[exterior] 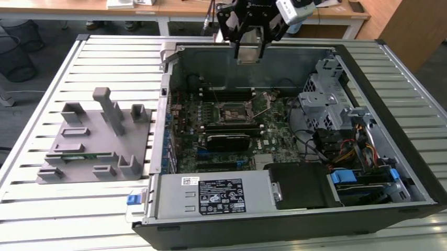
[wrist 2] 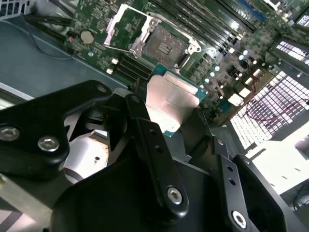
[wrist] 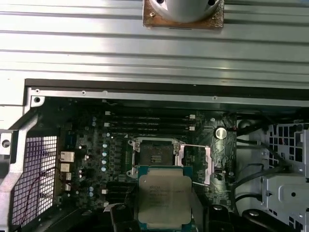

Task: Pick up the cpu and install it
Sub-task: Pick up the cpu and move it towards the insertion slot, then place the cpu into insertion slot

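Your exterior view sits high and far back, beyond the case [exterior: 293, 230] wall farthest from the gripper [exterior: 249, 56]. It looks down and across the socket [exterior: 235, 111], taking in the whole case and the slatted table [exterior: 42, 209] around it. Your first wrist view looks steeply down on the socket from mid range, with a case wall and table slats beyond it. Your second wrist view is much closer: it sits behind the black fingers [wrist 2: 152, 150] and is tilted obliquely at the socket. Both wrist views share the socket, the memory slots [wrist: 149, 123] beside it, and the cpu [wrist: 164, 195], held nearer the lens than the socket. All three views share the socket.
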Controlling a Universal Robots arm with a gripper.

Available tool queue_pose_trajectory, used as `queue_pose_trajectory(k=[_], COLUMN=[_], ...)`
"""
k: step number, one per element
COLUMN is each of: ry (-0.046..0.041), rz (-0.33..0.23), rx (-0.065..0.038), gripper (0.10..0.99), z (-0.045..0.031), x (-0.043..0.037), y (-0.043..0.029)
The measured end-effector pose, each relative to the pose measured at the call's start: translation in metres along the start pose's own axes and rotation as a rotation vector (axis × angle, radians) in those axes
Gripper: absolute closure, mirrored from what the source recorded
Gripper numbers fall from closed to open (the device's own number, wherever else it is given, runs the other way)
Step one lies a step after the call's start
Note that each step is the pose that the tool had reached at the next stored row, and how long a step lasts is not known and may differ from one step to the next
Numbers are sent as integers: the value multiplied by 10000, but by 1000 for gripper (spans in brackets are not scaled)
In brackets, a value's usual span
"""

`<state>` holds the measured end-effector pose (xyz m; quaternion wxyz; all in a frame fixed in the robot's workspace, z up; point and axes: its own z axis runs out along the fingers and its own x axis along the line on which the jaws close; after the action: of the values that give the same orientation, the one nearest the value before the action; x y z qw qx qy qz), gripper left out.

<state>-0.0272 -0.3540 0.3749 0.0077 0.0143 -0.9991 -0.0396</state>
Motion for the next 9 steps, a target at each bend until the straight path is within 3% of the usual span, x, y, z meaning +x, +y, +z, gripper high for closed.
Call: queue_pose_trajectory(k=[9], ry=[-5], rz=[50], rx=[18], gripper=[557], z=[0], x=[-57], y=[-2])
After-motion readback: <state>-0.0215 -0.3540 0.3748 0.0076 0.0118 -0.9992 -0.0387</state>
